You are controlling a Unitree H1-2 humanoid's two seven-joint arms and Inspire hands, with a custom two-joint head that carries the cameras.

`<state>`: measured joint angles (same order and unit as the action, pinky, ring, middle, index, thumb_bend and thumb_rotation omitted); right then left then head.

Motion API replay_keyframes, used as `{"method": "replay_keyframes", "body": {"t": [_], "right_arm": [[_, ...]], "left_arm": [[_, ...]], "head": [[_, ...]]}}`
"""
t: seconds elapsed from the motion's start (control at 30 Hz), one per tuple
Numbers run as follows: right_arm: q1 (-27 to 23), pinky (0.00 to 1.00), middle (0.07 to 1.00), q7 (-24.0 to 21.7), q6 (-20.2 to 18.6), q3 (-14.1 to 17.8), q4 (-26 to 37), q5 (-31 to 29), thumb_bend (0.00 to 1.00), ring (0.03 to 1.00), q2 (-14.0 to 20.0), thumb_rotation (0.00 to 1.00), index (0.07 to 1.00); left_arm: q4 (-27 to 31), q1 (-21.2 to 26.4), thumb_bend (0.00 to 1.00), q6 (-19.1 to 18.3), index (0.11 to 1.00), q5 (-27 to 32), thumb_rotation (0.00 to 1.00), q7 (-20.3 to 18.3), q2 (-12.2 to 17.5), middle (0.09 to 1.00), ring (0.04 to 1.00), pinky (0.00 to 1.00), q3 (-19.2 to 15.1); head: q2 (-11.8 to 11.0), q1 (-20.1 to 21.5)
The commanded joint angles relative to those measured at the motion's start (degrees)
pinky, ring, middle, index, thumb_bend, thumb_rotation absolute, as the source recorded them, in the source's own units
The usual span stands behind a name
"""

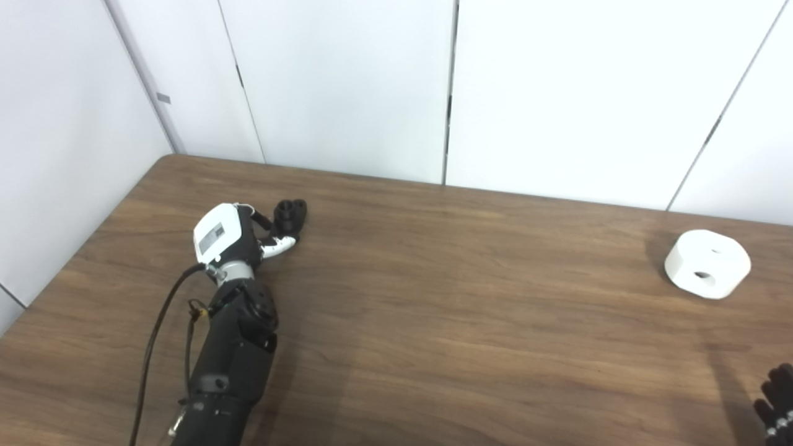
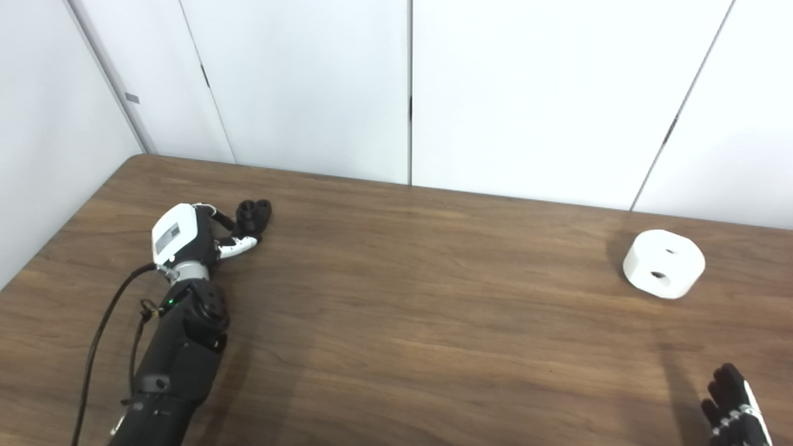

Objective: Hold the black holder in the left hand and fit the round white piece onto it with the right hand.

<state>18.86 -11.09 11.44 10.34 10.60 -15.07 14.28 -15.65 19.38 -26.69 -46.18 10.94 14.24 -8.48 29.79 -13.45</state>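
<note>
Left hand stretched forward, fingers touching black holder, grip unclear, right hand low, fingers apart

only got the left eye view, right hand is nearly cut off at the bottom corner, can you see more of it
Observer: Yes. The right eye view shows more of the right hand: fingers stretched up the table, nothing in them.
Operator: is it near the white piece
Observer: No. The round white piece lies well beyond it, with bare table between them.
Operator: anything on the left arm i miss
Observer: A small green light glows just below the left hand, which is at the black holder.
</note>
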Motion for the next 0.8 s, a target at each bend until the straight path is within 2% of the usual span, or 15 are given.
{"method": "replay_keyframes", "body": {"t": [0.0, 0.23, 0.53, 0.77], "right_arm": [[0.8, 1.00, 0.989, -0.3, -1.0, -0.8, -1.9, -0.2, 0.68, 1.000, -0.5, 0.98, 0.981], [0.7, 1.00, 0.987, -0.4, -1.0, -0.7, -1.9, -0.3, 0.68, 1.000, -0.3, 0.98, 0.981], [0.5, 1.00, 0.987, -0.6, -0.9, -0.5, -2.2, -0.9, 0.67, 1.000, -0.4, 0.98, 0.990], [0.4, 1.00, 0.991, -0.6, -1.9, -0.8, -1.7, -0.7, 0.67, 1.000, -0.3, 0.98, 0.990]], "left_arm": [[1.5, 0.9, 0.52, 0.4, 0.485, 1.1, 0.05, 1.6, 1.6, 0.857, 0.944, 0.96, 0.6], [1.0, 0.4, 0.52, 0.7, 0.486, 4.2, 0.04, 4.1, 2.5, 0.814, 0.909, 0.88, 2.2], [2.4, -0.8, 0.51, 1.4, 0.486, 6.6, 0.04, 4.5, 3.3, 0.777, 0.859, 0.80, 4.0], [9.0, -4.2, 0.51, 1.3, 0.488, 8.8, 0.04, 1.3, 2.8, 0.785, 0.861, 0.80, 6.7]], "head": [[0.1, 0.0], [0.0, -0.1], [0.2, 0.0], [0.8, 0.1]]}}
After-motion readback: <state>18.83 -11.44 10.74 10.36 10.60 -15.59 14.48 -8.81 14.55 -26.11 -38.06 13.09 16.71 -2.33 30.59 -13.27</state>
